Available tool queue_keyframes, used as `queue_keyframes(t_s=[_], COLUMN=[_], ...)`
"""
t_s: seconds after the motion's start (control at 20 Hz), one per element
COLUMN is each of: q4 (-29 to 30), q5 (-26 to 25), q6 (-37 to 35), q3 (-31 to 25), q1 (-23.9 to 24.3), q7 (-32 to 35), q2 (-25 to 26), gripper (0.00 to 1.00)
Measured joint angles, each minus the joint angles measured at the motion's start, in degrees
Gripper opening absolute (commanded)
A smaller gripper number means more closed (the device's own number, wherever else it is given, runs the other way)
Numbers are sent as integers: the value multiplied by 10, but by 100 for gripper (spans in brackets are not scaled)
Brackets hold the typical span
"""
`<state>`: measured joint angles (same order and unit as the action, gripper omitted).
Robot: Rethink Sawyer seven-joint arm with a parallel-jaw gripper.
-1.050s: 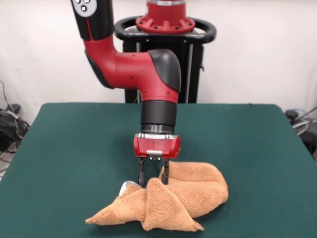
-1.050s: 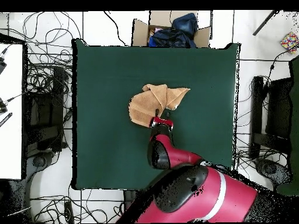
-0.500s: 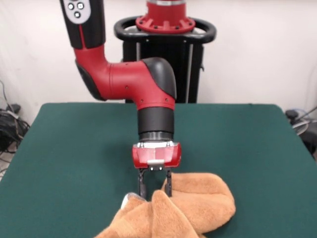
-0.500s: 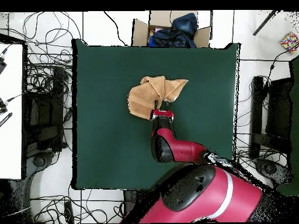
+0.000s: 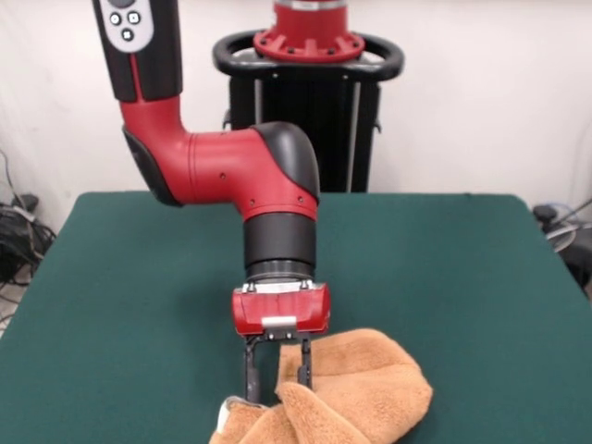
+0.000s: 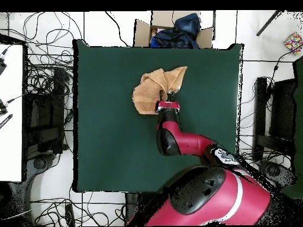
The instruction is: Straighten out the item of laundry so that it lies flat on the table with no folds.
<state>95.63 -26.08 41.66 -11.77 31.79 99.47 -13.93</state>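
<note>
The item of laundry (image 5: 365, 384) is an orange-tan towel lying bunched in thick folds on the green table (image 5: 120, 305), near its front edge; its lowest part runs out of the front view. A small white tag (image 5: 226, 408) shows at its left end. My gripper (image 5: 277, 372) slants down at the towel's left part, its fingertips pinching a raised fold. In the overhead view the towel (image 6: 152, 90) lies in the upper middle of the table (image 6: 106, 142), with the gripper (image 6: 167, 99) at its lower right edge.
A cardboard box (image 6: 173, 32) holding dark clothes stands just past the table's top edge in the overhead view. Cables and equipment lie on the floor to both sides. Green tabletop stretches wide to the left and right of the towel.
The arm has moved toward the front-view camera, upward in the overhead view, and the towel has slid along with the gripper. Its folds stay bunched.
</note>
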Motion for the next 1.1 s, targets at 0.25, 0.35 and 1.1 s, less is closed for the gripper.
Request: queue_keyframes(t_s=[0.25,0.35,1.1], q4=[-7,-7,-18], q5=[0,0,0], q6=[1,1,1], q3=[0,0,-2], q1=[-1,-1,-1], q7=[0,0,0], q2=[0,0,0], gripper=[0,0,0])
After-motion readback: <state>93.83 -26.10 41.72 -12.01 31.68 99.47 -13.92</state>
